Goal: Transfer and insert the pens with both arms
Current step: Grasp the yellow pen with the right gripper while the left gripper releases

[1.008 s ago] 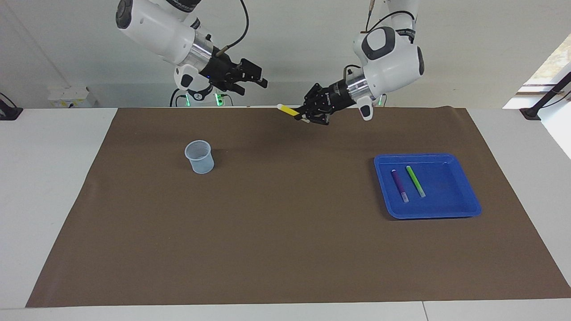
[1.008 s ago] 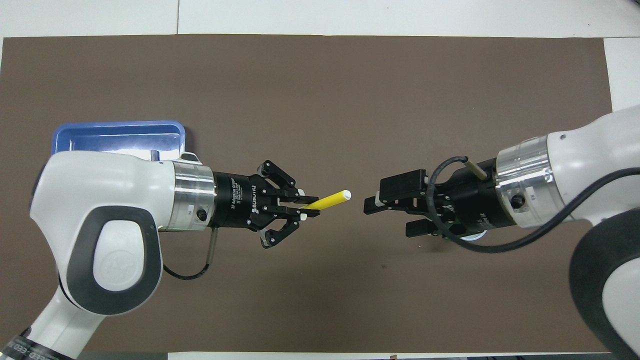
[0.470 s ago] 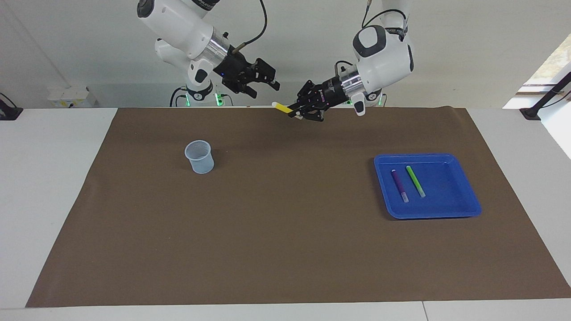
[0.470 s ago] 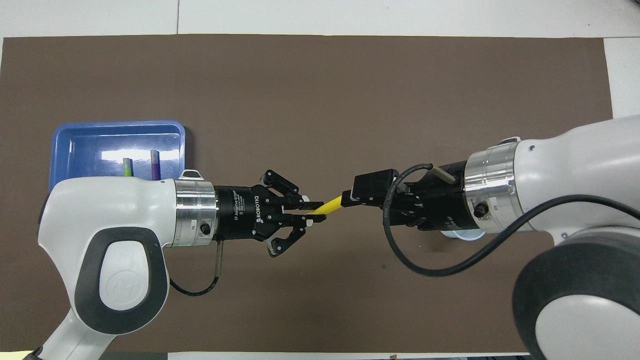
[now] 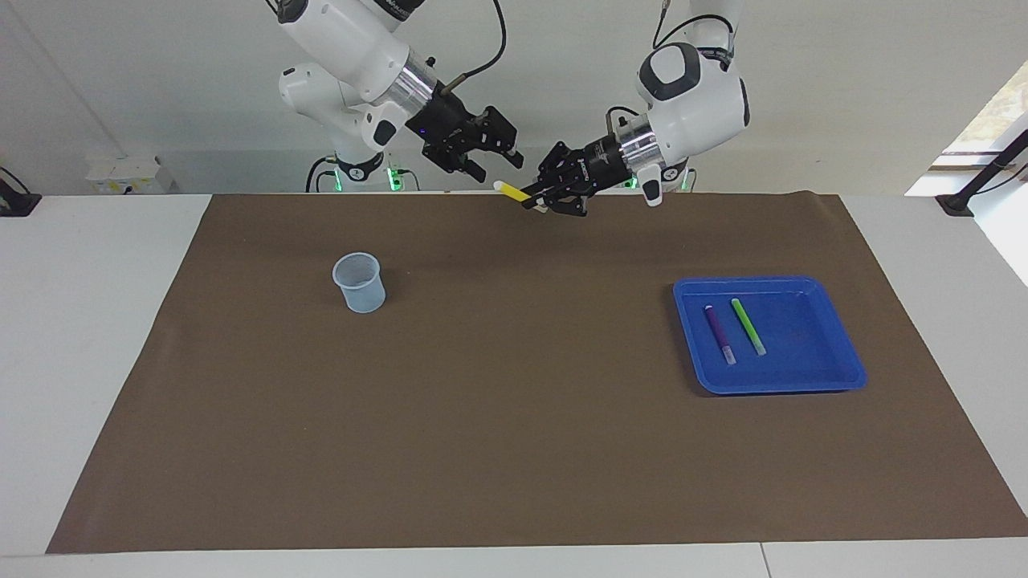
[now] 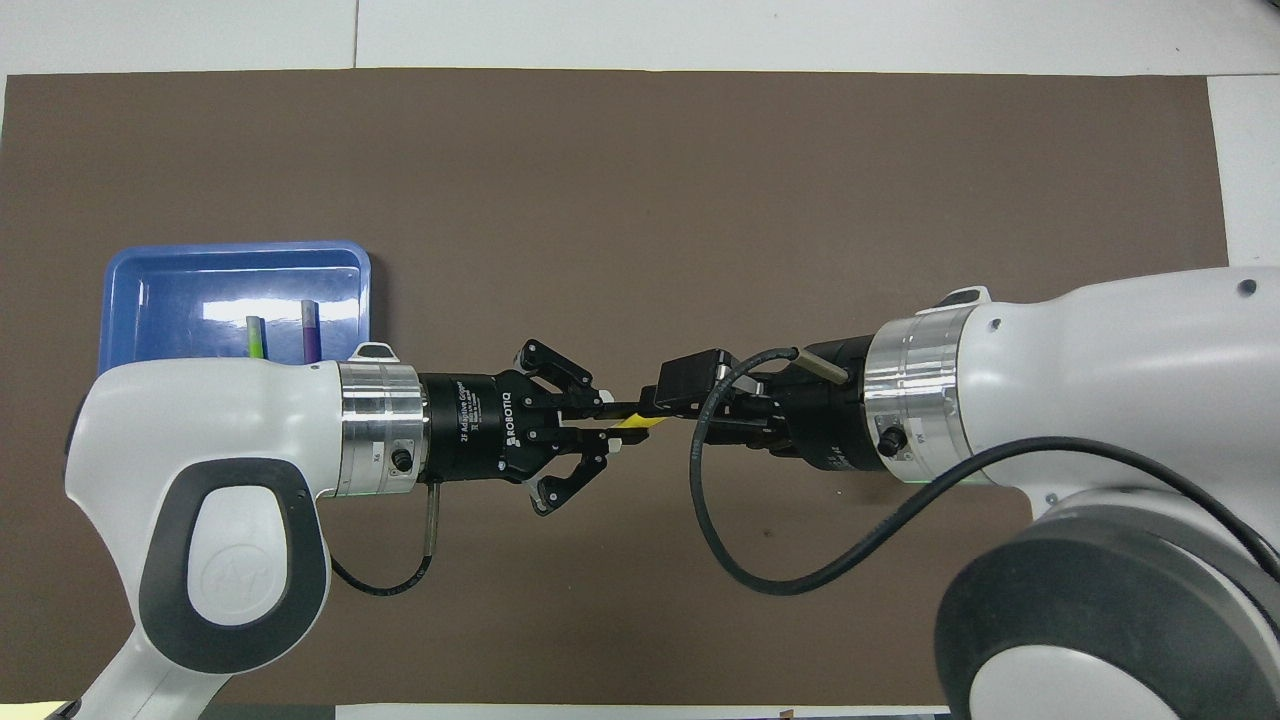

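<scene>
The left gripper (image 5: 536, 201) has its jaws pinched on the yellow pen (image 5: 512, 192), while the right gripper (image 5: 514, 156) holds its jaws spread with the pen's free end just below them in the facing view; from overhead that gripper covers most of the pen, so you cannot tell whether it touches. Take the blue tray (image 5: 843, 353) as your landmark: both grippers hang in the air over the brown mat (image 5: 514, 449), toward the right arm's end from the tray and closer to the mat's robot-side edge. In the tray the purple pen (image 5: 720, 333) and the green pen (image 5: 748, 327) lie side by side, apart from each other and clear of the rim. The clear cup (image 5: 359, 282) stands upright well apart from the tray, toward the right arm's end of the table. You have bare mat between tray and cup, and a broad bare stretch of it farther from the robots than the tray.
</scene>
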You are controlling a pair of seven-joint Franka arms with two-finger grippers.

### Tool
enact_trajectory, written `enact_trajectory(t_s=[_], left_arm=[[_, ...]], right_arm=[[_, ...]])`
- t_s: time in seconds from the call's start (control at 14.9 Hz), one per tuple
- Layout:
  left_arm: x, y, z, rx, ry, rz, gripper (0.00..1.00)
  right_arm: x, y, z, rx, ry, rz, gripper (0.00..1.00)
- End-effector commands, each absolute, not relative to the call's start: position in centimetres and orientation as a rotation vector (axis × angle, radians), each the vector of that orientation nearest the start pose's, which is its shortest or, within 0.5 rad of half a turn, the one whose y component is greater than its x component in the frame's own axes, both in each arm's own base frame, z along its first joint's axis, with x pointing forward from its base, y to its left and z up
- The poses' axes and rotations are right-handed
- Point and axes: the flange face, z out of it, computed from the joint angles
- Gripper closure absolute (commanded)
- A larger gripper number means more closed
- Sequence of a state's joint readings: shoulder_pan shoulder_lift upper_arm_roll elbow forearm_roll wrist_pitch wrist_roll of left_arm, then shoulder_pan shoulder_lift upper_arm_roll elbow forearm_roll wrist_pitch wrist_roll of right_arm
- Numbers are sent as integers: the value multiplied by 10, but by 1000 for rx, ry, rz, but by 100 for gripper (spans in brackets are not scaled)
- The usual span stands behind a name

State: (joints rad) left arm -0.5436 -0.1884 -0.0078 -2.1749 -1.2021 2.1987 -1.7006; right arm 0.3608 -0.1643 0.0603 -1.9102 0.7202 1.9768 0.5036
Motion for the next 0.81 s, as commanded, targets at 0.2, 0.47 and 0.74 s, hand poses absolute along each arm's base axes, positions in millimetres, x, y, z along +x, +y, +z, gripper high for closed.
enact_trajectory(t_s=[0.2,0.47,0.74], left_arm=[[421,-296,517,1397,1819,-1089,100],[420,-295,521,1399,1810,-1083,100],[420,-295,521,1395,1811,-1081,100]], right_arm=[[471,251,602,-2405,391,88,44],[479,252,598,-2393,407,44,46],[479,252,599,-2392,408,42,51]])
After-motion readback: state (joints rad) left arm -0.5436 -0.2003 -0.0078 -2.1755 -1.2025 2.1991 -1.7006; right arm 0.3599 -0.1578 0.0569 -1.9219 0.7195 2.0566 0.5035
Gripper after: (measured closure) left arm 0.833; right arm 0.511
